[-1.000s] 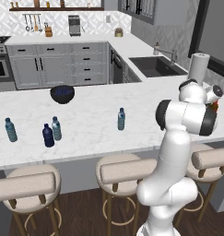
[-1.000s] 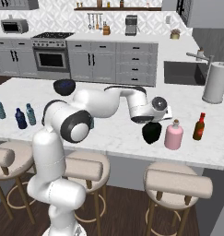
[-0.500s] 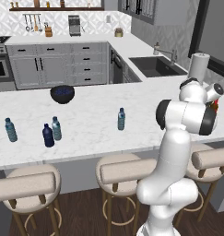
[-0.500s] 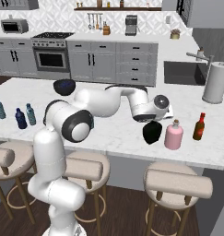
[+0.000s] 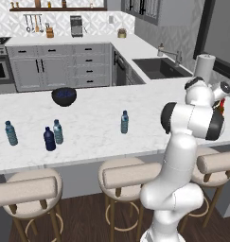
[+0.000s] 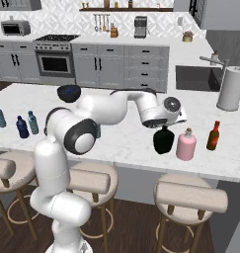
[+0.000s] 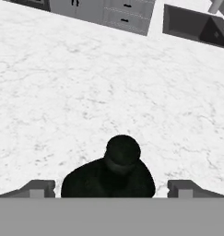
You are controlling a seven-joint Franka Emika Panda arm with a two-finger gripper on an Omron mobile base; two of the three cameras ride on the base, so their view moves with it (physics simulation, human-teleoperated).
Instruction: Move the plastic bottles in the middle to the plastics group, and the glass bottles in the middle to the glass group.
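Note:
The glass bottle, a squat black flask (image 6: 164, 141) (image 7: 114, 174), stands upright on the white island counter (image 6: 121, 143), just left of the pink bottle (image 6: 186, 145) and the slim red-brown bottle (image 6: 213, 135) of the glass group. My gripper (image 6: 164, 123) (image 7: 112, 189) hangs right over the flask's stopper, open, with a fingertip (image 7: 40, 188) on each side of the body and a gap to it. A pale plastic bottle (image 5: 124, 122) stands alone mid-counter. At the left end are a teal bottle (image 5: 11, 133), a navy bottle (image 5: 49, 139) and another pale bottle (image 5: 57, 131).
A dark bowl (image 5: 64, 96) sits toward the back of the island. A white paper-towel roll (image 6: 228, 88) stands at the right end, with the sink (image 5: 159, 67) behind. Stools (image 6: 190, 196) line the near edge of the island.
The gripper's fingers have spread wide and let go of the black flask, which stays standing beside the pink bottle. The arm has hardly moved.

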